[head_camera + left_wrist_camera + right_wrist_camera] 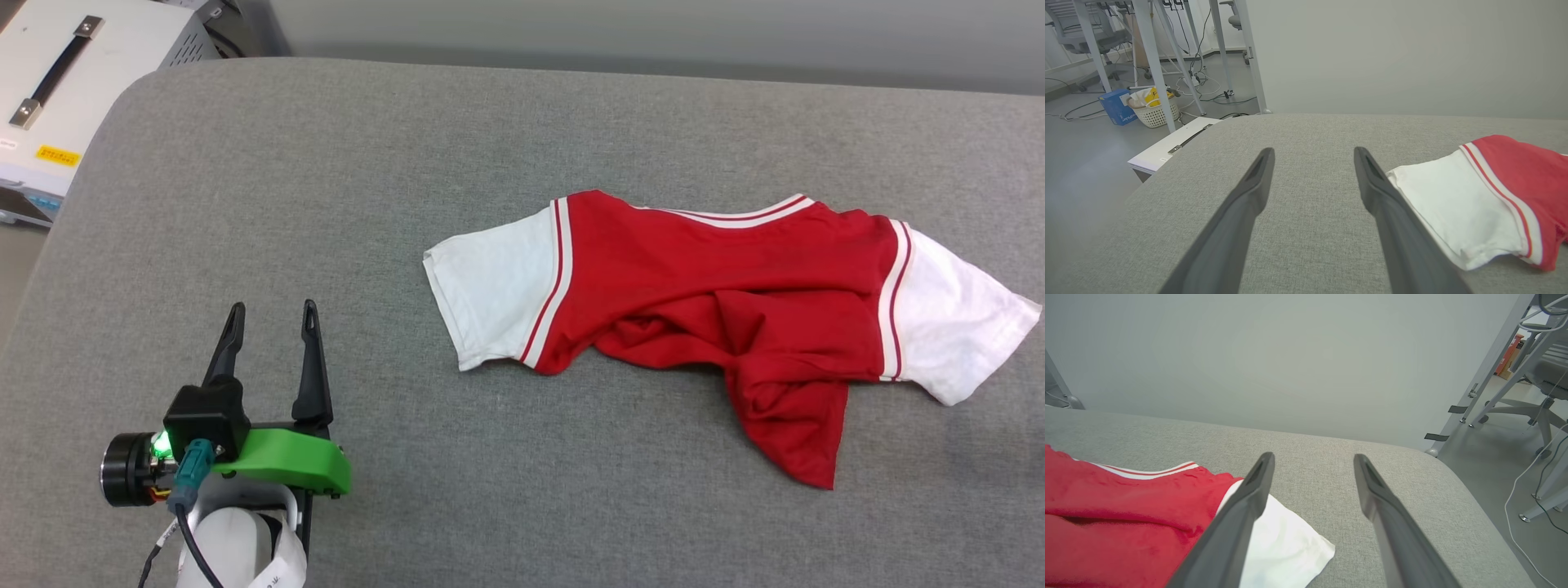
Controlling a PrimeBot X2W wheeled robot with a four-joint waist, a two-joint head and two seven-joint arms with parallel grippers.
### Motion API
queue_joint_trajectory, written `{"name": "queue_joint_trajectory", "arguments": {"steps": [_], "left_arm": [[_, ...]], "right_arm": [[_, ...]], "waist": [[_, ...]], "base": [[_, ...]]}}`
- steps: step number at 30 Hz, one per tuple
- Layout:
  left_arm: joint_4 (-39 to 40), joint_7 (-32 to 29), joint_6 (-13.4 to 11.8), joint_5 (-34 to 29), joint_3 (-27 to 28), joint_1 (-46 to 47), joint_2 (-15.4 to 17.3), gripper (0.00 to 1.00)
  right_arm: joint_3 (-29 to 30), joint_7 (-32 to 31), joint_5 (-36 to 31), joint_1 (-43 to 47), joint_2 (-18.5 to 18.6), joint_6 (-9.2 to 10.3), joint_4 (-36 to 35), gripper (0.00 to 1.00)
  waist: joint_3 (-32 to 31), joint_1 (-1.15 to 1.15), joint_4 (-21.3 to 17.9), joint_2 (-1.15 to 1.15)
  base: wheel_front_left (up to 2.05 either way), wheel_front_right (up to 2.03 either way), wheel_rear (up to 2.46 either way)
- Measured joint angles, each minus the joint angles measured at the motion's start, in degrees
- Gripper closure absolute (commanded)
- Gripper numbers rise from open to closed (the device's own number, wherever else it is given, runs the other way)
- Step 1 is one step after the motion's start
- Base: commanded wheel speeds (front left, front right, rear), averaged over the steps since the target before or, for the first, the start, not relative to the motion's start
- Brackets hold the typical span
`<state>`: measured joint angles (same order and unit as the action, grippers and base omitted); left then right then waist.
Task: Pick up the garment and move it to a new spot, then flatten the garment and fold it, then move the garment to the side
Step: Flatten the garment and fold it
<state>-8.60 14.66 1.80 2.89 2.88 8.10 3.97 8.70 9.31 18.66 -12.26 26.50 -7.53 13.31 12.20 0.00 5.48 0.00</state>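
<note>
Red shirt [718, 294] rumpled on grey pad [326, 163], left gripper [273, 309] spread empty (well to its left), right gripper [1313, 456] spread too

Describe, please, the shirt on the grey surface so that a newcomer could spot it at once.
Start from the wide grey padded surface; on its right half lies the shirt, crumpled with its lower part bunched. It is red with white short sleeves and striped trim, the only garment there, apart from the open left gripper.

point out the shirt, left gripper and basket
shirt [702, 269]: head view, red body
left gripper [273, 308]: head view, midway between fingertips
basket [1155, 116]: left wrist view, white woven wall
</note>
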Motion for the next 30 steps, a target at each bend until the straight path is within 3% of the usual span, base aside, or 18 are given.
{"name": "queue_joint_trajectory", "arguments": {"steps": [7, 11, 14, 19, 24, 25, 30], "left_arm": [[0.77, 0.0, 0.32, -0.41, -0.13, -1.4, -0.01, 0.0], [1.55, 0.01, 0.58, -0.47, -0.31, -2.24, -0.01, 0.0], [1.9, 0.01, 0.58, -0.59, -0.45, -2.33, -0.02, 0.0], [2.56, 0.01, 0.97, -0.59, -0.75, -2.2, -0.04, 0.0], [3.27, 0.01, 1.02, -0.59, -1.19, -1.51, -0.09, 0.0], [3.43, 0.01, 1.02, -0.58, -1.3, -0.75, -0.12, 0.0], [3.6, 0.01, 1.03, -0.55, -1.99, 1.14, -0.26, 0.0]], "right_arm": [[3.34, 1.05, -3.09, 5.44, -5.55, 0.0, -7.95, 0.0], [3.09, -1.16, -3.43, 5.32, -3.82, 0.0, -11.68, 0.0], [2.79, -5.09, -1.98, 3.19, -0.35, 0.0, -13.22, 0.0], [-1.71, -18.2, 4.72, -2.2, 8.92, 0.0, -10.87, 0.0], [-7.06, -35.26, 14.86, -4.56, 14.08, -0.01, -6.58, 0.0], [-8.2, -42.06, 18.93, -5.88, 15.85, -0.01, -4.42, 0.0], [-7.49, -51.69, 22.42, -9.83, 16.37, -0.01, 0.87, 0.0]], "waist": [[-1.6, -0.01, -0.77, 0.0], [-1.84, -0.01, -1.28, 0.0], [-1.57, -0.01, -1.48, 0.0], [-0.24, -0.01, -1.37, 0.0], [1.86, -0.01, -0.94, 0.0], [3.0, -0.01, -0.69, 0.0], [5.94, -0.01, 0.06, 0.0]], "base": [[0.0, 0.0, 0.0], [0.0, 0.0, 0.0], [0.0, 0.0, 0.0], [0.0, 0.0, 0.0], [0.0, 0.0, 0.0], [0.0, 0.0, 0.0], [0.0, 0.0, 0.0]]}}
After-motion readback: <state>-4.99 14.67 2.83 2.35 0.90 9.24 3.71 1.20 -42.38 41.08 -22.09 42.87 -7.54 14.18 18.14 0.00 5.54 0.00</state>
